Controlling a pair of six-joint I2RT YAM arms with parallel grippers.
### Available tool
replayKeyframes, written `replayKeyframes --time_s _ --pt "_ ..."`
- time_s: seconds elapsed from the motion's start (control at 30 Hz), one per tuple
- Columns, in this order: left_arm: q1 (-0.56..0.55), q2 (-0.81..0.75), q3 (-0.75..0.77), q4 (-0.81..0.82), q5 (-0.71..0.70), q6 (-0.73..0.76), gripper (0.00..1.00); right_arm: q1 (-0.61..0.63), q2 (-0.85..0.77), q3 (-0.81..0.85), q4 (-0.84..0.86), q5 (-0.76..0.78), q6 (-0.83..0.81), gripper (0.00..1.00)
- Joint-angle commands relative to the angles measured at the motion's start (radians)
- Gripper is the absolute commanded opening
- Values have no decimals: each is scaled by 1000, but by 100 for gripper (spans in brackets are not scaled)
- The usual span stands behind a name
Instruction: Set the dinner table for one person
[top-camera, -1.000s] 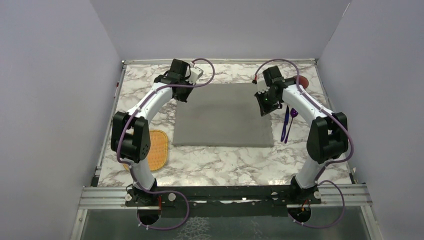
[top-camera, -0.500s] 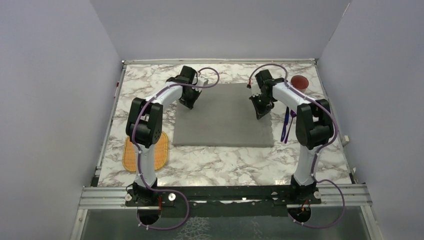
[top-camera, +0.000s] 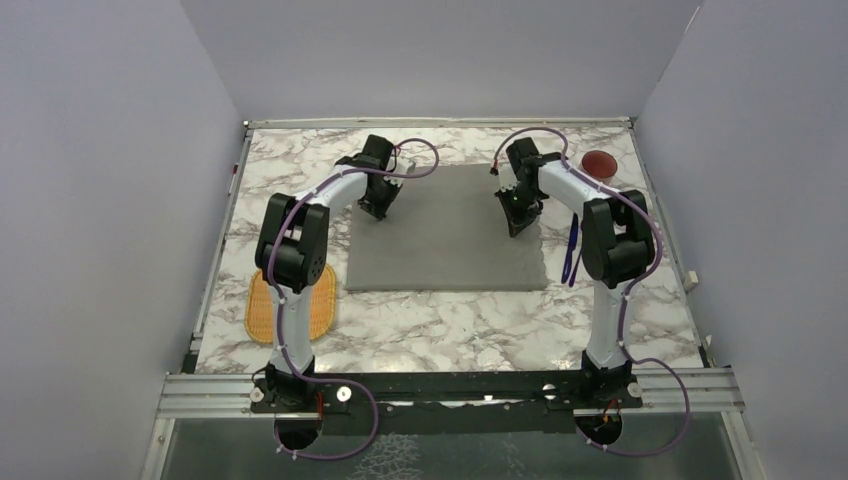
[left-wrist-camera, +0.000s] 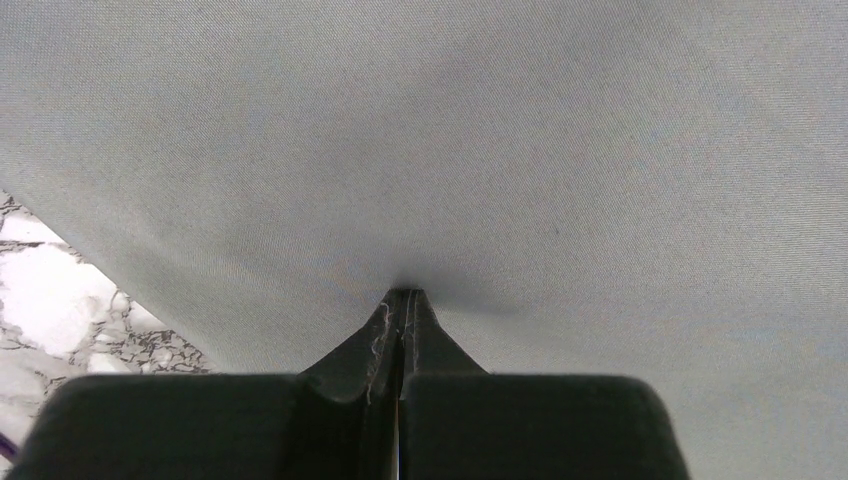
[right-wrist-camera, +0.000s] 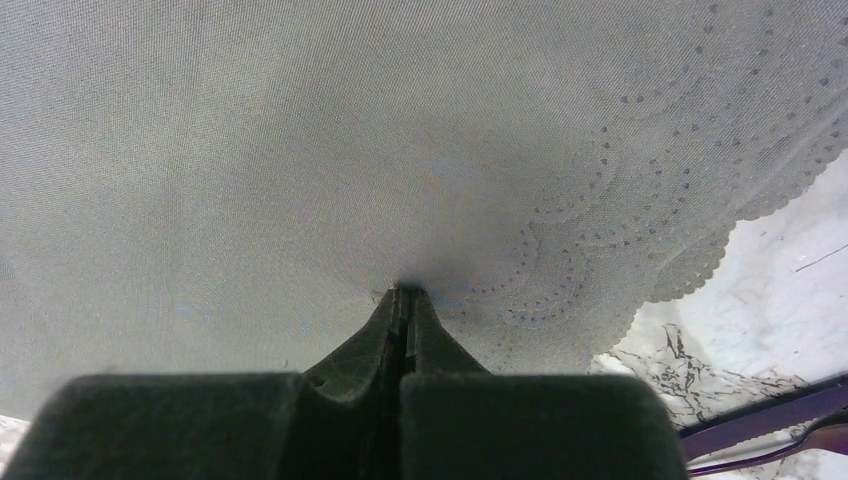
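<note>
Lavender walls box in the marble dinner table (top-camera: 450, 330), and from up top I see the grey placemat (top-camera: 450, 245) lying flat near its middle, a little toward the far side. Both claws are down on that cloth. The left gripper (top-camera: 377, 208) is at the far-left part of it and the right gripper (top-camera: 517, 225) is at the far-right part, just inside the scalloped edge (right-wrist-camera: 700, 270). Each wrist view shows the fingers clenched tight with the tips pressed into the fabric and a small dimple around them. I cannot tell whether a pinch of cloth is caught between them. I judge the next move turns on the mat lying directly under both claws, its sides running square to the table, so any tug has to be shared evenly or it will skew. The purple cutlery (top-camera: 570, 250) lies just right of the mat, with its long axis running near to far, closest to the right arm. The orange woven piece (top-camera: 315, 300) is near the left arm, partly hidden behind its elbow. A red round thing (top-camera: 600, 162) sits in the far-right corner, too small for me to say if it is a cup or a bowl. I cannot count the cutlery pieces either.
</note>
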Motion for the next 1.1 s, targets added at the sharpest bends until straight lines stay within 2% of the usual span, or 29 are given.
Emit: replayKeyframes --time_s 0.0,0.33,0.7,0.8,0.87,0.9,0.93,1.0,1.03,1.07 --pt "-6 6 -52 -17 -81 20 0 2 58 13 32 -20 0 1" --pt "-6 -22 -23 -26 -118 13 0 1 12 -41 30 -14 -13 0" --pt "-6 -210 66 -126 -92 48 0 2 -213 -20 -37 -23 -44 1" --pt "-6 -282 65 -131 -87 53 0 1 -281 -21 -38 -91 -74 10" --pt "-6 -320 60 -145 -112 58 3 2 -312 -21 -48 -173 -104 16" --pt "-6 -342 44 -148 -132 62 7 1 -325 -20 -57 -231 -115 28" --pt "-6 -365 25 -149 -151 67 13 2 -339 -21 -64 -278 -124 35" --pt "-5 -421 -21 -149 -180 76 25 2 -363 -26 -72 -365 -133 40" --pt "-3 -450 -46 -150 -188 79 31 2 -373 -26 -77 -409 -134 50" --pt "-1 -480 -67 -152 -193 77 39 2 -381 -27 -81 -447 -135 55"
